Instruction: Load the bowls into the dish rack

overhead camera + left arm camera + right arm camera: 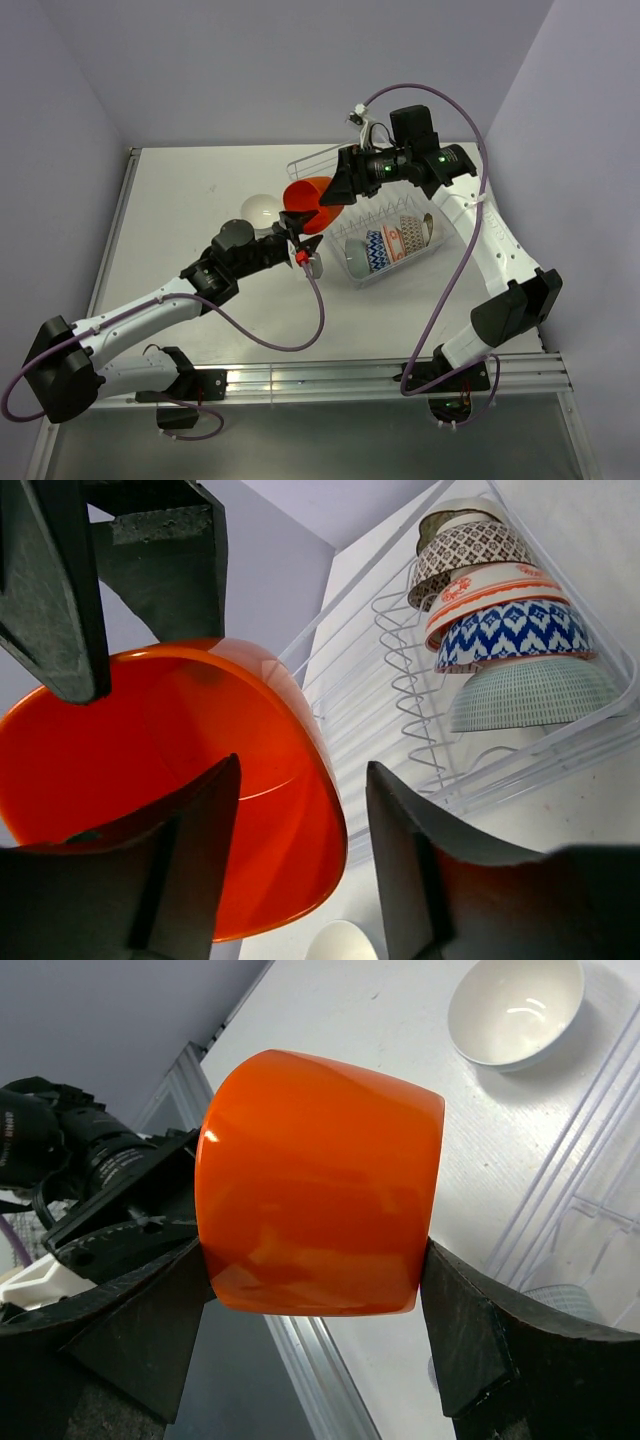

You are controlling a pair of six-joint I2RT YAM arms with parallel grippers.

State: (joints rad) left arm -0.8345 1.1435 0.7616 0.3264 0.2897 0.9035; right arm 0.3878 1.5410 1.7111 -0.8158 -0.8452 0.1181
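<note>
Left gripper (297,226) has its fingers apart, one on each side of the rim of the orange-red bowl (305,194); whether they touch it I cannot tell. Just beyond, a white bowl (258,208) sits on the table (180,220), partly hidden by the arm. Right gripper (330,196) is clamped across the orange-red bowl, from rim to base, in the air by the left end of the dish rack (308,157). In the rack stand a pale teal bowl (530,692), two patterned ones, a grey-patterned bowl (470,552), and one more, mostly hidden.
</note>
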